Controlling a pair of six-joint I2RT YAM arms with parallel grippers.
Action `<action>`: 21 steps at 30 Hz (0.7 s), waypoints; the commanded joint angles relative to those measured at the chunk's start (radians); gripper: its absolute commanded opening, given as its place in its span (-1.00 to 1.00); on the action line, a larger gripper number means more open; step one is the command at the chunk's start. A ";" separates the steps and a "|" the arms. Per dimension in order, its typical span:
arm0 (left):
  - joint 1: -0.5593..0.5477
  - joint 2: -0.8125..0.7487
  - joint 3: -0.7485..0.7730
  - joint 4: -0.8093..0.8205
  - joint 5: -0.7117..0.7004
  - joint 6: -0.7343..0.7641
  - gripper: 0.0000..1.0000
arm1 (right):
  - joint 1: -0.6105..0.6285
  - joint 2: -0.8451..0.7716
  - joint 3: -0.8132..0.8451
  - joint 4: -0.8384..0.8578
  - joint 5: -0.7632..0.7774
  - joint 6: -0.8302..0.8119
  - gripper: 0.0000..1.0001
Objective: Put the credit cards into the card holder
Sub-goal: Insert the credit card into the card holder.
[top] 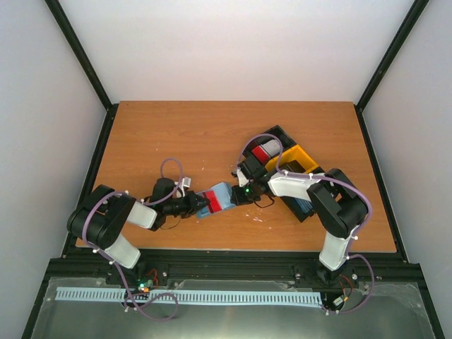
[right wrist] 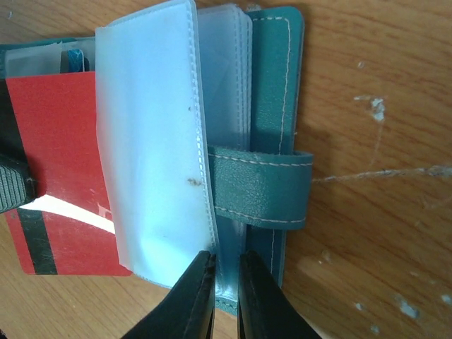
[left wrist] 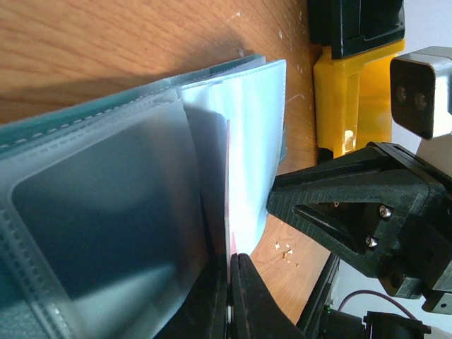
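The blue-grey card holder (top: 220,192) lies open on the table between both arms. In the right wrist view its teal cover (right wrist: 272,70) and snap tab (right wrist: 261,187) show, with clear pockets (right wrist: 152,141) fanned over a red credit card (right wrist: 60,141). My left gripper (top: 196,206) (left wrist: 231,258) is shut on that card's edge; about half the card lies under a clear pocket. My right gripper (top: 235,195) (right wrist: 224,258) is part open around the inner clear pocket leaves at the holder's near edge.
A black-and-yellow tray (top: 293,159) (left wrist: 346,106) stands just right of the holder, with a red card (top: 267,150) in its far compartment. The right arm's black housing (left wrist: 353,205) crowds the holder's right side. Bare wood lies to the left and back.
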 commanded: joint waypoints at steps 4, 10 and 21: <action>-0.007 -0.003 -0.005 0.044 -0.037 0.037 -0.99 | 0.021 0.048 -0.009 -0.028 -0.031 0.010 -0.78; -0.006 0.027 -0.015 0.070 -0.057 0.020 -0.99 | 0.022 0.053 -0.006 -0.034 -0.030 0.009 -0.79; 0.007 0.042 -0.059 0.180 -0.070 -0.054 -0.99 | 0.023 0.058 0.002 -0.035 -0.042 0.005 -0.79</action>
